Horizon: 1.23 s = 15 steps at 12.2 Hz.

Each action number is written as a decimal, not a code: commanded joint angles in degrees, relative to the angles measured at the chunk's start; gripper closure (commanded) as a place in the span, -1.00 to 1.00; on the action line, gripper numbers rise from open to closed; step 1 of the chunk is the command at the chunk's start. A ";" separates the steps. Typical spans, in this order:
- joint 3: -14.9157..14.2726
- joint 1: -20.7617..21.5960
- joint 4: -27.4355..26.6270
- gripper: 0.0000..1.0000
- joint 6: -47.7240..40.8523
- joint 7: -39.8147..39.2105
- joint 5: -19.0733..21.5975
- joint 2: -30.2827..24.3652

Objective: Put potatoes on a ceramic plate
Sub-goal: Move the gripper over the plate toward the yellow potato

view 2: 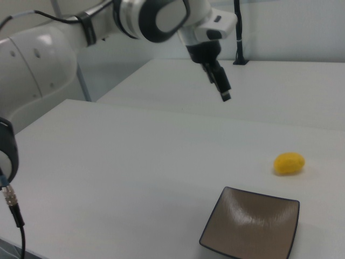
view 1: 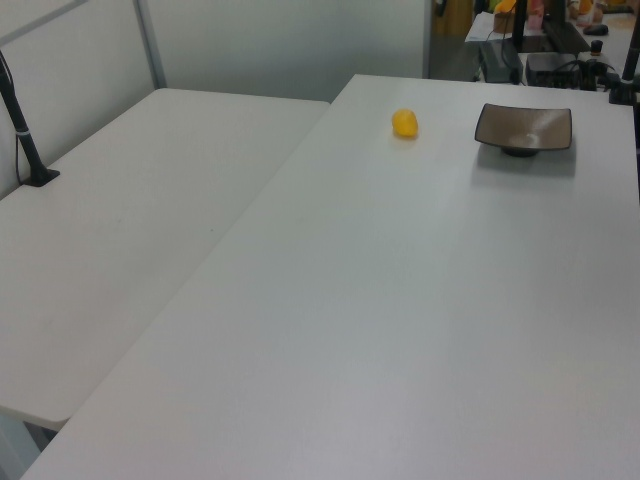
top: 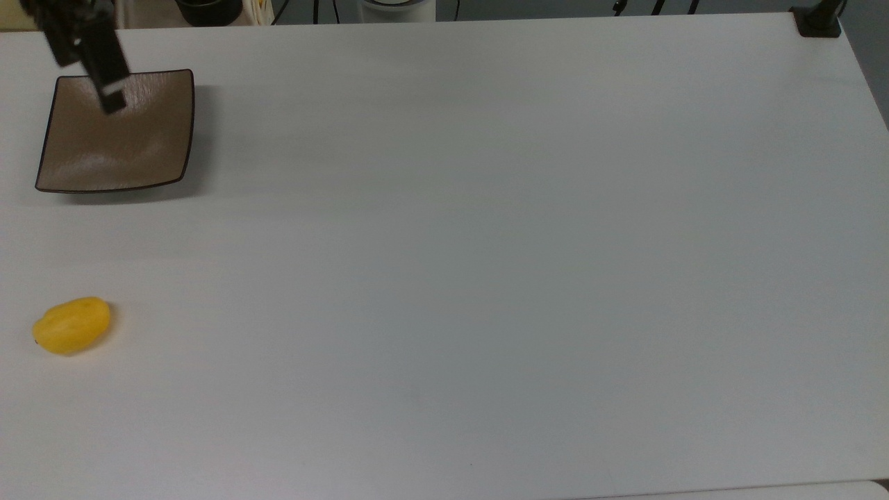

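Above the ceramic plate [top: 114,139], the gripper [view 2: 225,96] is hanging empty, fingers wide open; the potato [top: 71,325] is lying well apart on the tabletop [top: 486,243], awaiting approach and grasping.

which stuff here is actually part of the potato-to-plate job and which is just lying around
Part of the job:
- potato, lying bare on the white table
- ceramic plate, nothing on it
- gripper, up in the air

Just lying about:
- black post clamped to the second table
- cables and gear beyond the table's far edge
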 commanded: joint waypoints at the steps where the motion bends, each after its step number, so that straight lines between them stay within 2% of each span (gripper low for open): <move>1: -0.42 -1.56 2.38 -1.00 10.19 7.55 -0.41 5.84; 5: 0.19 -4.29 2.38 -1.00 19.78 11.25 -0.24 11.29; 9: 0.28 -4.47 2.55 -1.00 29.36 15.91 -0.15 17.18; 15: 0.10 -4.47 3.70 -1.00 35.62 16.19 -0.15 23.96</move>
